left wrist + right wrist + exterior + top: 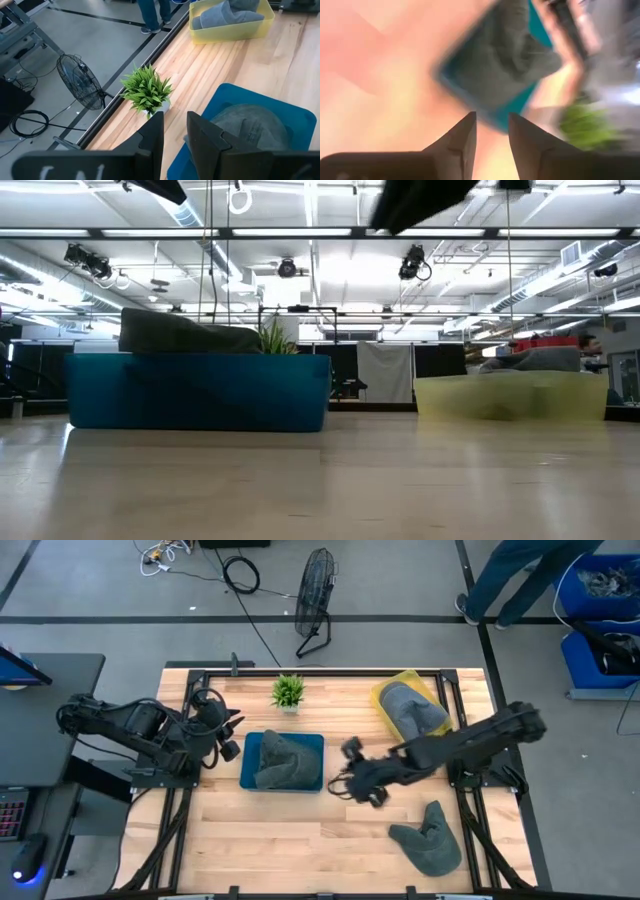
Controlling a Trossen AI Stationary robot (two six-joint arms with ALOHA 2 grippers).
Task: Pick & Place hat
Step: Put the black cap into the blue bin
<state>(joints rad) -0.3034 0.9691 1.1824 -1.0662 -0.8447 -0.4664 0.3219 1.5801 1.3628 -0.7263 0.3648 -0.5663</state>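
Three grey hats show in the high view. One lies in the blue tray (283, 762), one in the yellow tray (410, 705), and one lies flat on the bare wood (430, 838) near the table's near right corner. My right gripper (342, 776) hangs over the table's middle, just right of the blue tray. It is open, holds nothing, and points at the hat in the blue tray (505, 55). My left gripper (234, 737) waits at the blue tray's left side, open and holding nothing (175, 127).
A small potted plant (288, 692) stands at the far edge, behind the blue tray (200, 390). The yellow tray (510, 398) sits at the far right. Bare wood lies between the trays and along the near edge. A floor fan (315, 600) and a person's legs (510, 580) are beyond the table.
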